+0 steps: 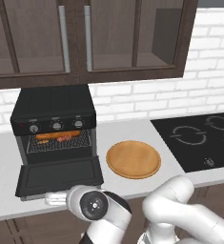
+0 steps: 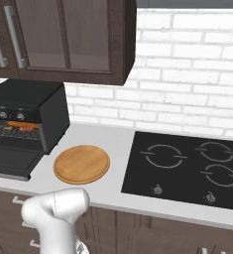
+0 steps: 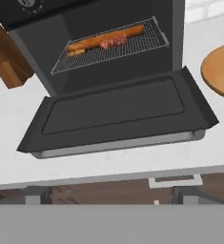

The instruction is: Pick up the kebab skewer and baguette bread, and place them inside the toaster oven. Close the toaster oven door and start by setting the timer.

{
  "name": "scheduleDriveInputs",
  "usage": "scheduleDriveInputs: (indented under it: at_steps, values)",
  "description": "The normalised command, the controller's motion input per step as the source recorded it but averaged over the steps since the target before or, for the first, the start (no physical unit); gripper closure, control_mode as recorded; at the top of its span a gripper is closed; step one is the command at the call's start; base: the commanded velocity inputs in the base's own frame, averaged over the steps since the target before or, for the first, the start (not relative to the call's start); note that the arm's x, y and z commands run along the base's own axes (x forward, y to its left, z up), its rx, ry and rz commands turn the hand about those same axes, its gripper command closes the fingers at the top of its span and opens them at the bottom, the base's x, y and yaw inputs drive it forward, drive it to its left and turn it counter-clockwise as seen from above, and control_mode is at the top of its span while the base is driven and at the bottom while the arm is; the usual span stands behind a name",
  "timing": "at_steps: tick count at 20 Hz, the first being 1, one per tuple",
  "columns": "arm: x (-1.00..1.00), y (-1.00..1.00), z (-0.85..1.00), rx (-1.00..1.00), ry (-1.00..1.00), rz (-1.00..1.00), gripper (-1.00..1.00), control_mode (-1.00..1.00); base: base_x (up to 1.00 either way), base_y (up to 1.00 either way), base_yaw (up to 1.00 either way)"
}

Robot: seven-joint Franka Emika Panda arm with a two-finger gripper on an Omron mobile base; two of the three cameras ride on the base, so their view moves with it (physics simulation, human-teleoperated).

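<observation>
Nearest, the robot's fingers stand wide and empty, low before the white worktop edge. Just beyond and above them the flat black toaster oven door lies dropped open, long axis crosswise. Farther in, on the boxy black toaster oven's wire rack, the orange-brown baguette bread and thin kebab skewer rest together.

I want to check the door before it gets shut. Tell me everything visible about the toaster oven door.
The toaster oven door is a flat black rectangular panel with a dark window in a raised frame and a silver-grey handle bar along its front edge. It is fully dropped open, lying nearly level over the white counter, hinged at the bottom of the toaster oven. Nothing rests on it. Behind it, the wire rack carries the food.
</observation>
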Motion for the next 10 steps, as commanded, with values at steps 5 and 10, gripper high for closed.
scheduleDriveInputs:
  at_steps: [5, 10]
  values:
    - [0.0, 0.31, -0.46, -0.13, 0.0, 0.11, -1.0, -1.0, 0.0, 0.0, 0.0]
    - [0.07, 0.26, -0.31, -0.08, 0.0, 0.02, -1.0, -1.0, 0.0, 0.0, 0.0]
